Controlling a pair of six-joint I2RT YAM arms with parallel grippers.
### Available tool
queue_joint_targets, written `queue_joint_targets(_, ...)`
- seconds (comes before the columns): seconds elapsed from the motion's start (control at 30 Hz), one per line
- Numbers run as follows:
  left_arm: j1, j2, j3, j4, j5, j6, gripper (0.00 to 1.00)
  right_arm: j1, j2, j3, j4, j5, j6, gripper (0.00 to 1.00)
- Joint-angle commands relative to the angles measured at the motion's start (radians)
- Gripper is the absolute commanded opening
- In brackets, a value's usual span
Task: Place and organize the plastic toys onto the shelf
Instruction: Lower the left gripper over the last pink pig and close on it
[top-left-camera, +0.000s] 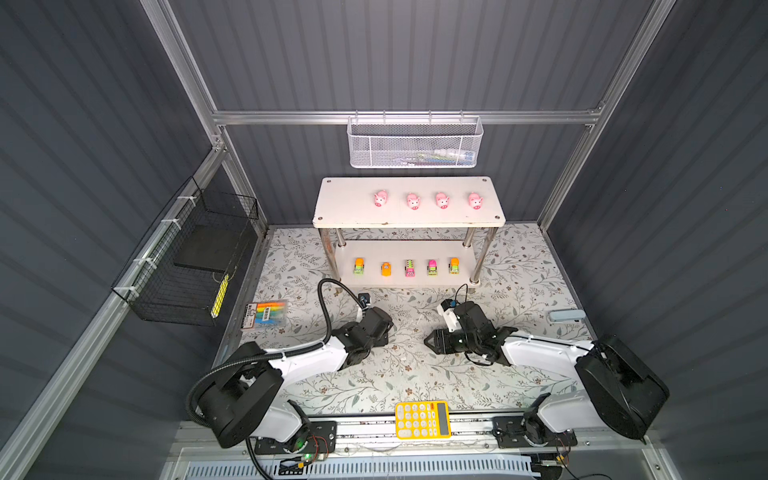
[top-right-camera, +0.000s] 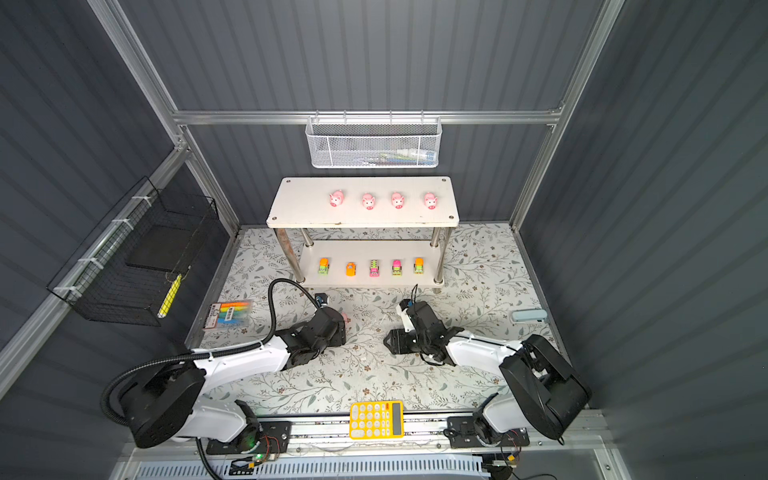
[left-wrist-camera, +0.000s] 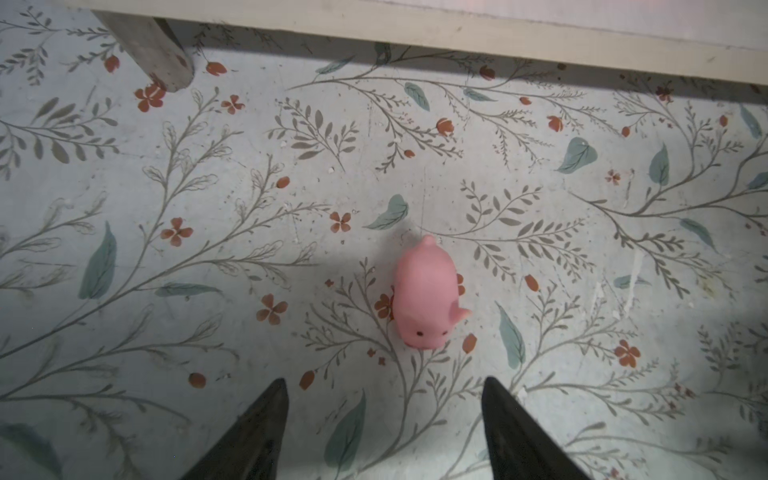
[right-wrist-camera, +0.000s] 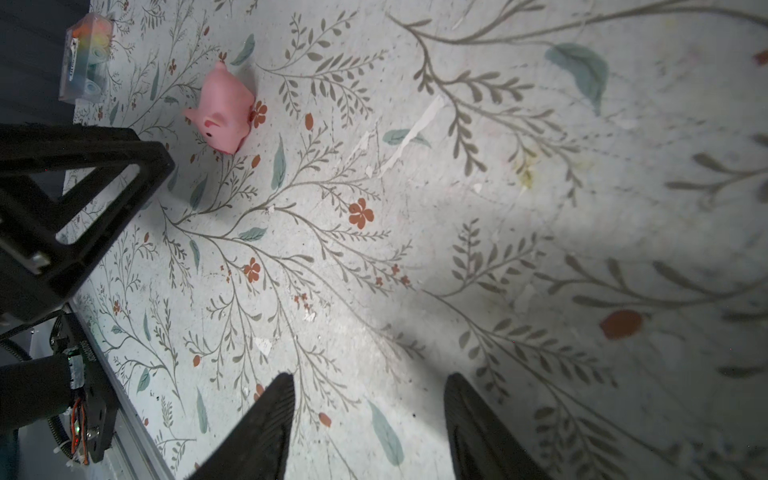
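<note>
Nearly finished, by the look of it: the shelf (top-left-camera: 332, 210) at the upper middle of both top views carries four pigs (top-left-camera: 412, 201) in a row on its top board and five little cars (top-left-camera: 409, 268) in a row on its lower board. One last pig (left-wrist-camera: 424, 293) is off the shelf. It sits on the flowered mat (top-left-camera: 415, 374) near the middle of the frame, in front of the lower board. In a top view only a sliver of the pig (top-right-camera: 344, 318) shows at the right edge of the left arm's wrist, which covers the rest.

The step in hand seems to be picking up that pig. The left gripper (left-wrist-camera: 385, 380) hangs over it with fingers spread wide and nothing between them. The left wrist view shows the pig just ahead of the fingertips, apart from both, snout toward the camera. The right gripper (right-wrist-camera: 370, 376) sits low at centre right of the top views, fingers apart and empty, the pig well off to its side.

Next, I judge, the left gripper must go forward and down until its fingers straddle the pig, close across its flanks, lift, and carry it to the bare stretch at the left end of the top board. The pig is small and rounded, so an off-centre pinch could squirt it out.
</note>
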Motion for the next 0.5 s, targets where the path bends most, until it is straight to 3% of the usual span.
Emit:
queue_joint_targets(0.0,-0.007,0.053,0.060,0.060,-0.018,0.010,0.74,-0.005,0.011,-0.014,0.024,-0.006,0.003,0.60)
queue_joint_targets(0.47,-0.007,0.203,0.146,0.054,-0.032,0.015,0.74,-0.006,0.036,-0.017,0.042,-0.008,0.003,0.60)
